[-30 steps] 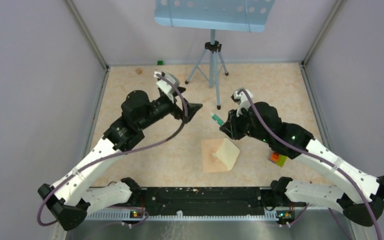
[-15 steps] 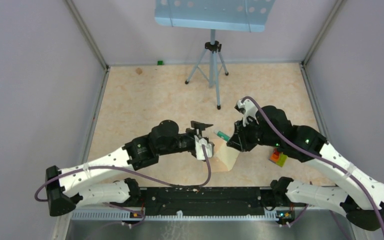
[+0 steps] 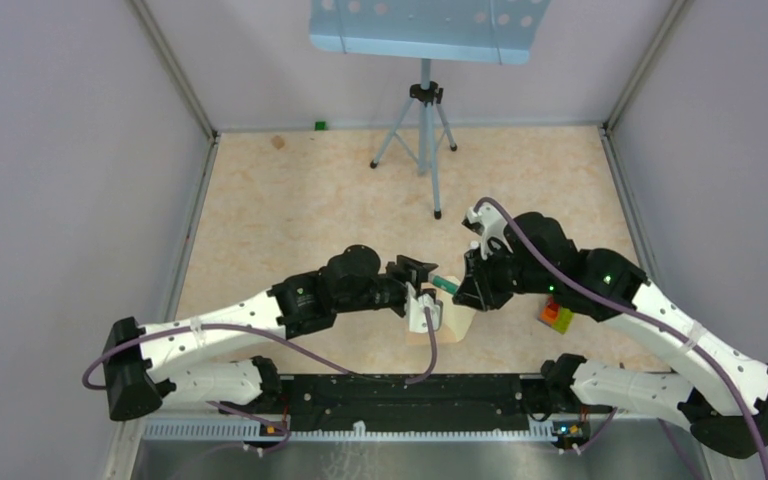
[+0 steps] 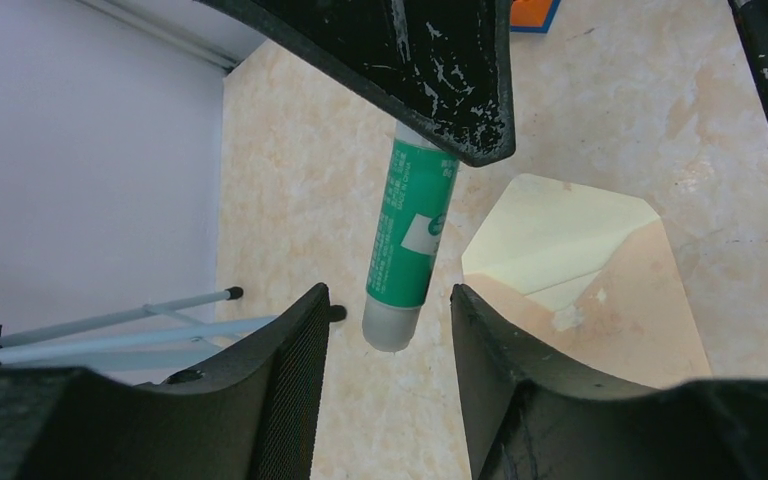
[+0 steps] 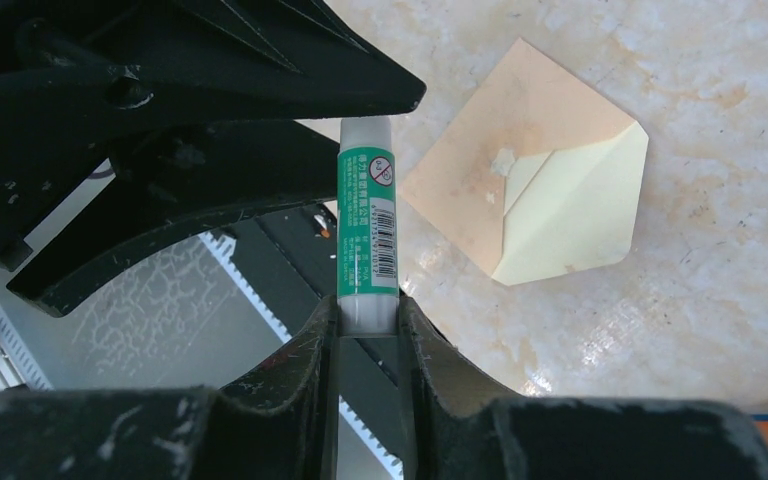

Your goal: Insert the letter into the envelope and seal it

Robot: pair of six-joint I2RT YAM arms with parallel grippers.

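While the right gripper (image 5: pixel 368 310) is clamping a glue stick (image 5: pixel 367 220) by one white end, the left gripper (image 4: pixel 390 318) is standing partly open with a finger on either side of the stick's other end, a gap showing on both sides. Below them the envelope (image 5: pixel 480 170) is lying flat on the table (image 3: pixel 290 200), with the letter (image 5: pixel 570 210) showing cream at its open mouth. I'm reading this as the sealing step: the stick is being readied for uncapping. Next, I'd say, the left jaws need to pinch the cap squarely and pull straight along the stick. The green label is carrying white print, a barcode and a small round symbol, but no brand is coming through legibly.
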